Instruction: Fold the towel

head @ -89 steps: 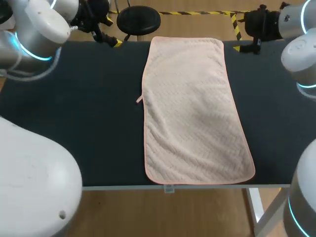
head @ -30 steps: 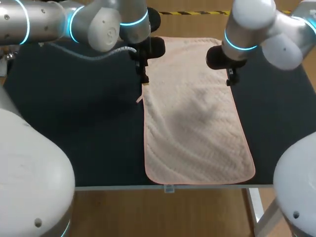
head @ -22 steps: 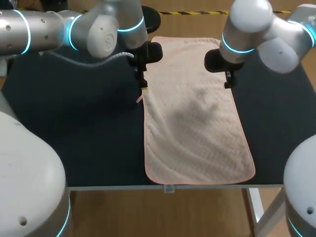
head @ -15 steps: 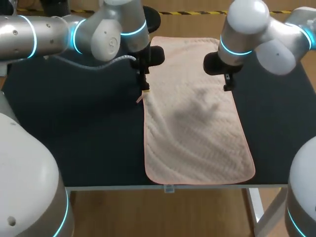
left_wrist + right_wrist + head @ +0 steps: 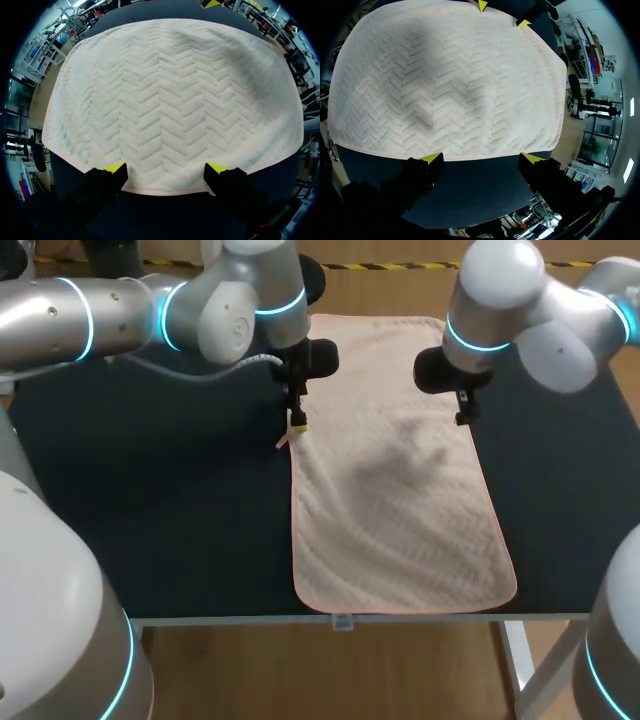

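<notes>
Starting with left arm [image 5: 120, 310]: in from the far left corner, stretched across the dark table [image 5: 150, 500], wrist turned straight down at the left long edge of the towel [image 5: 400, 520].
left gripper [image 5: 298, 423]: wide open, nothing pinched. Down low at the towel's border, just beside the little tag [image 5: 283, 441]. In the wrist view, yellow tips spread apart over the hem, chevron weave ahead of both.
towel: pale pink, laid out flat and lengthwise down the middle of the table. Near short end right at the front edge, far end up by the back edge. One small ripple a bit nearer than the grippers, toward the right side, otherwise pretty smooth.
right gripper [image 5: 463, 418]: open too, gripping nothing. Pointed down at the right long edge, roughly level with the left one across the cloth. In the wrist view, tips sitting right on the hem line, with dark table between the fingers.
right arm [image 5: 560, 325]: in from the far right corner, bent back toward the middle, wrist pointing straight down.
</notes>
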### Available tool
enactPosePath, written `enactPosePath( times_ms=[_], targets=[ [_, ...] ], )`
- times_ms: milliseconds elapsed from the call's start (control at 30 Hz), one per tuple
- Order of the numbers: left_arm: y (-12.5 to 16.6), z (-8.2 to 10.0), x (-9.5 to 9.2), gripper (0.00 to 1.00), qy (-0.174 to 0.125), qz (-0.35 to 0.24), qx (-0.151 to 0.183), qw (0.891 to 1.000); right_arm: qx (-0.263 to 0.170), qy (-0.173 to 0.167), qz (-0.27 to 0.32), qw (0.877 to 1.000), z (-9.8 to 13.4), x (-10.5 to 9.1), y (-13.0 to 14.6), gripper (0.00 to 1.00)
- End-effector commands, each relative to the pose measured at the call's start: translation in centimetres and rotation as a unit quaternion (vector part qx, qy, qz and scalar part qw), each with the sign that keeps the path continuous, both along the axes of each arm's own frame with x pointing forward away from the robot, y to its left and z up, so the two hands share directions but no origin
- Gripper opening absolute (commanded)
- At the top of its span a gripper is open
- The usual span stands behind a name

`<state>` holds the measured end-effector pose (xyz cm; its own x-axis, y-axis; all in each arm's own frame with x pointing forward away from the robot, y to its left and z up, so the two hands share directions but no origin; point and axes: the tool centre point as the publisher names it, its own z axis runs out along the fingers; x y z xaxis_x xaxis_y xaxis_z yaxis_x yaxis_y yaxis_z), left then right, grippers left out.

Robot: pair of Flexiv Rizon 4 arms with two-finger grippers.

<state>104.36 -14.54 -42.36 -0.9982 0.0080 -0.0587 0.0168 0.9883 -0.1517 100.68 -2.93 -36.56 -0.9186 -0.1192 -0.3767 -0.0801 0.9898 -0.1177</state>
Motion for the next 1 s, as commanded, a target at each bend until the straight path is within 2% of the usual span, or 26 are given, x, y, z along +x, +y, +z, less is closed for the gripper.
enactPosePath(
  times_ms=[33, 333, 667, 1000],
  targets=[
    [-0.3, -0.3, 0.5, 1.0, 0.006, -0.004, 0.004, 1.0, -0.002, 0.007, -0.002, 1.0, -0.8, 0.1, 0.0, 1.0],
    [-0.6, -0.4, 0.3, 1.0, 0.015, -0.014, 0.008, 1.0, -0.002, 0.032, -0.011, 0.999, -3.6, -0.3, -0.5, 1.0],
    [-0.8, -0.4, 0.5, 1.0, 0.014, -0.02, 0.013, 1.0, -0.011, 0.049, -0.014, 0.999, -5.1, -0.1, -1.6, 1.0],
    [-0.8, -0.3, 0.4, 1.0, 0.016, -0.02, 0.015, 1.0, 0.007, 0.055, -0.063, 0.996, -6.0, 1.7, -2.4, 1.0]
  ],
)
